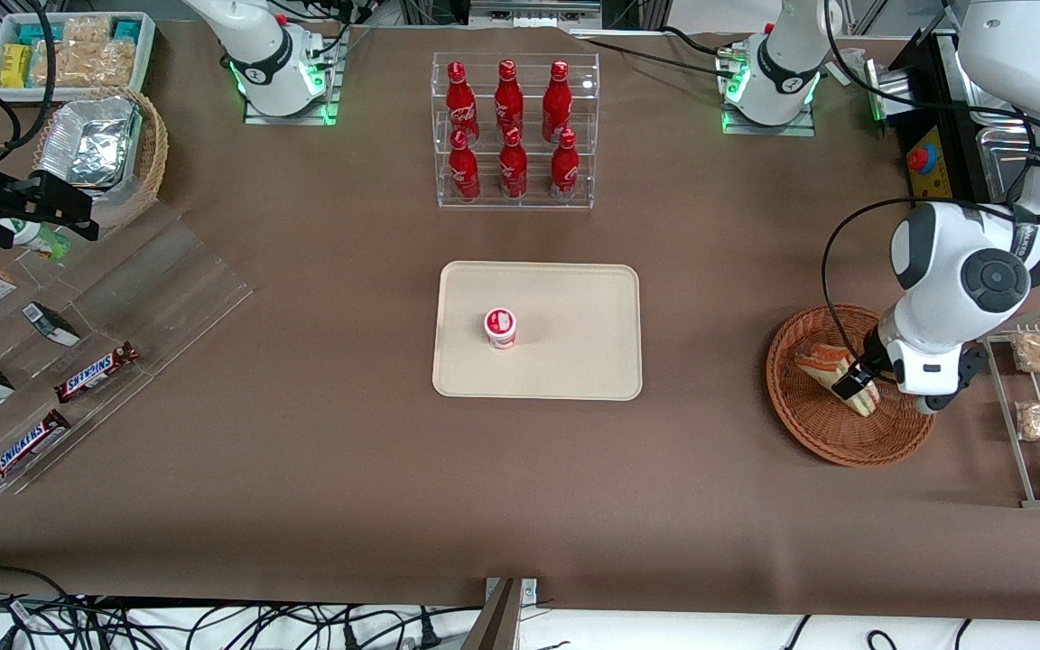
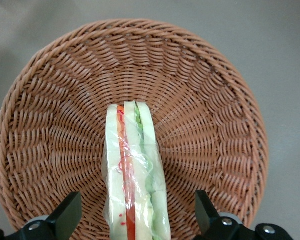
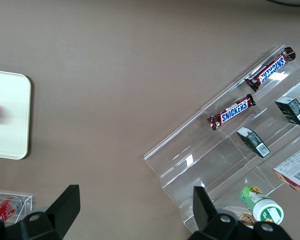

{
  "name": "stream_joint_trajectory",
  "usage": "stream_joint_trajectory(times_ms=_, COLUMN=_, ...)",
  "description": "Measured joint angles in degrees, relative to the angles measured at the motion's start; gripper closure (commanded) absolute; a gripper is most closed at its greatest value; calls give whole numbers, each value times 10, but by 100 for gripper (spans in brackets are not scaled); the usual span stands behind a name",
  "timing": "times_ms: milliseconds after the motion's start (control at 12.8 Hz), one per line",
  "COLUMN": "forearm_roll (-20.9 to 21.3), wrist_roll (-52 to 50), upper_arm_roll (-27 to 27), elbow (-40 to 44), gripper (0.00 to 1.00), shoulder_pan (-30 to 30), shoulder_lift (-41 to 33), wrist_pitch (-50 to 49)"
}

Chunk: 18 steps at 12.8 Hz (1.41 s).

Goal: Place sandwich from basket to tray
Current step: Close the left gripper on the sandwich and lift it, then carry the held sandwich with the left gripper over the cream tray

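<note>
Sandwich (image 2: 135, 175) stands on edge in the basket (image 2: 55, 100), its bread slices and red and green filling running lengthwise between the two fingers (image 2: 65, 215) of the gripper (image 2: 135, 220), which are spread wide on either side and touch neither slice. In the front view the gripper (image 1: 856, 386) is over the basket (image 1: 836, 433), at about three o'clock from the tray (image 1: 574, 361), with the wedge (image 1: 831, 366) lying toward the basket's centre.

To do the grasp well, I would judge it best to settle lower so the pads meet the broad bread faces, then close gently: the wrap looks slick and the bread soft, so a hard squeeze could crush it and a shallow one could let it slip. Lift straight up to clear the rim before crossing to the tray.

Only the wrist view shows the gap on each side of the wedge and how well it is centred. The front view shows the tray, well apart from the basket, and a small red-lidded cup (image 1: 500, 327) standing near its middle, at about nine o'clock of centre; bare tray to either side leaves room to set the wedge down.
</note>
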Motion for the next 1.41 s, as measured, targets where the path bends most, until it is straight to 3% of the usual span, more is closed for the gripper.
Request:
stream_joint_trajectory(times_ms=235, forearm_roll=1, wrist_roll=-1, upper_arm_roll=0, elbow=0, gripper=0, shoulder_pan=0, shoulder_lift=16, wrist_pitch=8)
stream_joint_trajectory(times_ms=314, forearm_roll=1, wrist_roll=-1, upper_arm_roll=0, elbow=0, gripper=16, shoulder_pan=0, shoulder_lift=21, wrist_pitch=9)
stream_joint_trajectory(times_ms=392, forearm_roll=1, wrist_roll=-2, upper_arm_roll=0, elbow=0, gripper=61, shoulder_pan=0, shoulder_lift=25, wrist_pitch=10)
stream_joint_trajectory(times_ms=471, forearm_roll=2, wrist_roll=-2, upper_arm_roll=0, elbow=-1, gripper=93, shoulder_pan=0, shoulder_lift=28, wrist_pitch=10)
stream_joint_trajectory(times_ms=549, forearm_roll=3, wrist_roll=-2, upper_arm_roll=0, elbow=-1, gripper=100, shoulder_pan=0, shoulder_lift=30, wrist_pitch=10)
stream_joint_trajectory(times_ms=1255, forearm_roll=27, wrist_roll=6, upper_arm_roll=-6, elbow=7, gripper=100, shoulder_pan=0, shoulder_lift=25, wrist_pitch=6)
stream_joint_trajectory(times_ms=1412, forearm_roll=28, wrist_roll=36, upper_arm_roll=-15, elbow=26, gripper=100, shoulder_pan=0, shoulder_lift=9, wrist_pitch=-37)
